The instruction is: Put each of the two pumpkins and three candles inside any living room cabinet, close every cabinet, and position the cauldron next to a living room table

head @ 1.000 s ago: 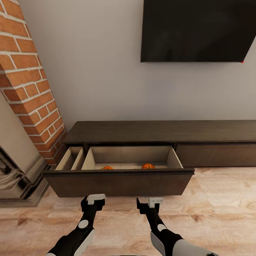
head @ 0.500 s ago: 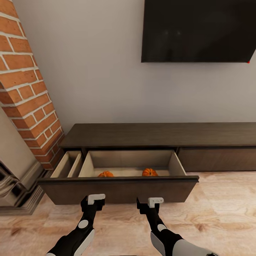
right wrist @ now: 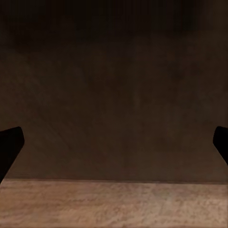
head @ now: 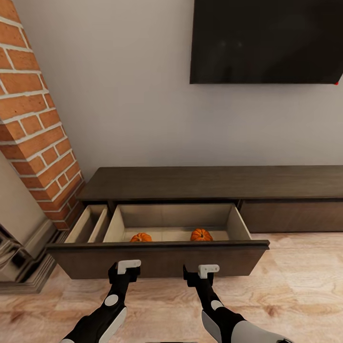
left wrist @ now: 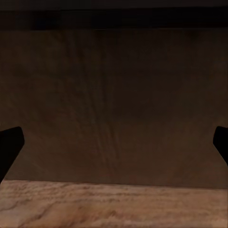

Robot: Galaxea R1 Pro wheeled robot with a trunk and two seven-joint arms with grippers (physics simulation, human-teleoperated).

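Low in the frame, the left hand [head: 128, 265] and right hand [head: 208, 269] were spread wide, empty, facing the front of the cabinet's [head: 209, 181] pulled-out drawer [head: 157, 259]. Both pumpkins [head: 141, 237] [head: 201, 234] lay inside that drawer, well apart.

Pale grey wall [head: 138, 95] behind, dark flat screen [head: 264, 40] mounted high on it, red brick column [head: 33, 124] angling down at one side above a pale stone base [head: 21, 252], light wood-plank floor [head: 295, 290] below.
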